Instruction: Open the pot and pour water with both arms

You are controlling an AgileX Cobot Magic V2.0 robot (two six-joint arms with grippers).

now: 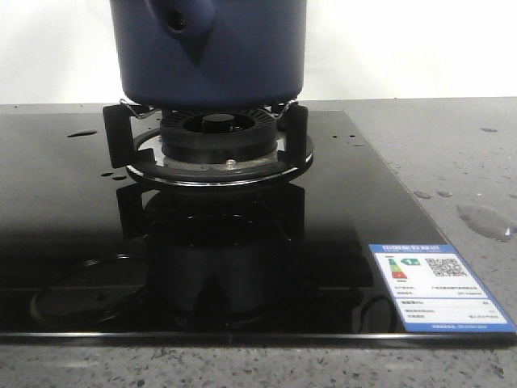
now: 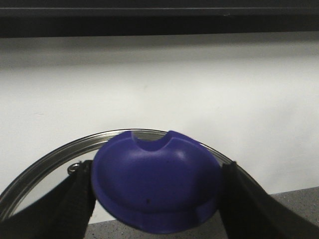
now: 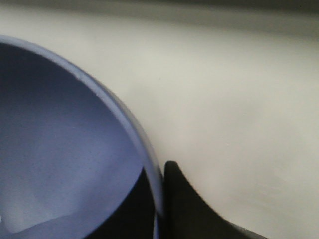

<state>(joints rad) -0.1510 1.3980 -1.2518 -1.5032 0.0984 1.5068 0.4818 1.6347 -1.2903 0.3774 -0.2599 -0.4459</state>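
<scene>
Closest to me is the gray counter [image 1: 452, 153], with small drops and a shiny puddle of water [image 1: 486, 220] on its right side. On the counter lies a flat black glass stove top [image 1: 73, 242] with a white and blue sticker [image 1: 436, 288] at its near right corner. Farther back sits the round black burner [image 1: 216, 145]. The dark blue pot [image 1: 234, 56] is above the burner, its short side stub with the round hole facing me. I cannot tell if it touches the stand.

No arm shows from the front. In the left wrist view, the left gripper [image 2: 157, 199] has its 2 black fingers [image 2: 75, 204] closed on a blue knob [image 2: 154, 186]. The knob belongs to a glass lid [image 2: 55, 152] with a metal rim, held in front of a white wall [image 2: 199, 89].

In the right wrist view, the right gripper [image 3: 160, 199] is at the rim of a separate light blue container, with 1 finger [image 3: 184, 204] outside and a dark shape inside. It looks clamped on the rim.
</scene>
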